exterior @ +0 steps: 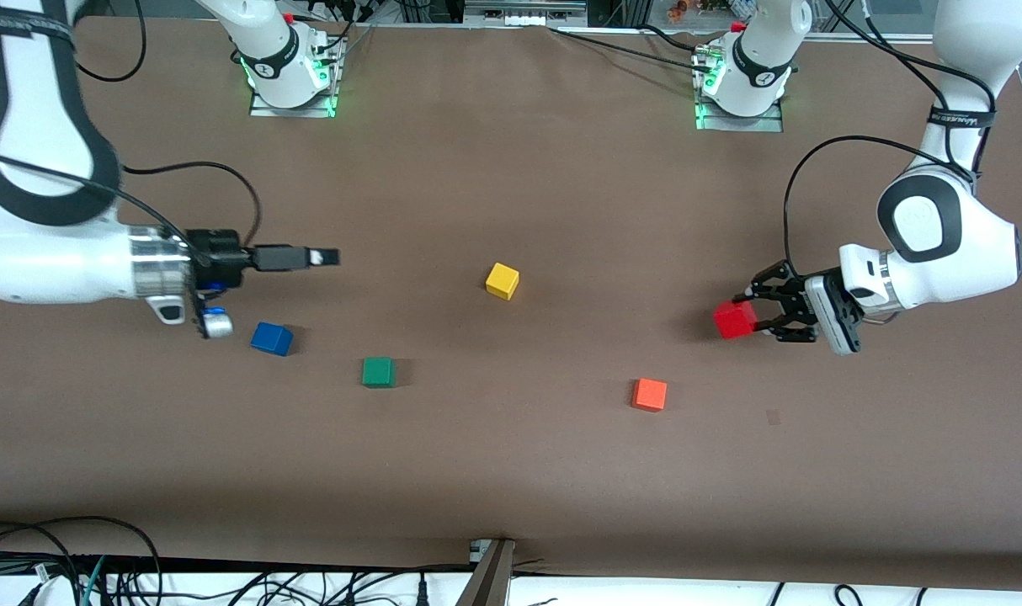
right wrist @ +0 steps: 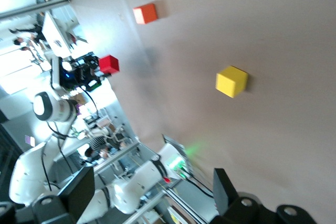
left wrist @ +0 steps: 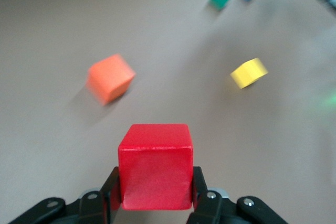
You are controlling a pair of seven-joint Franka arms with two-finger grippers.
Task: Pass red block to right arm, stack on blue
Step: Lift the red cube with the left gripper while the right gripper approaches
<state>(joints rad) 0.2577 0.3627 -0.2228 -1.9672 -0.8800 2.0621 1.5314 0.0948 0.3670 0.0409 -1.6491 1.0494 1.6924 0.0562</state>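
At the left arm's end of the table, the left gripper [exterior: 759, 316] pinches the red block [exterior: 735, 320] above the table [exterior: 511, 471]. An orange cube [exterior: 649, 394], yellow cube [exterior: 503, 280] and green cube [exterior: 378, 371] lie between it and the blue cube [exterior: 272, 338]. Over that cube's end, the right gripper [right wrist: 152, 192] is moving, fingers spread.
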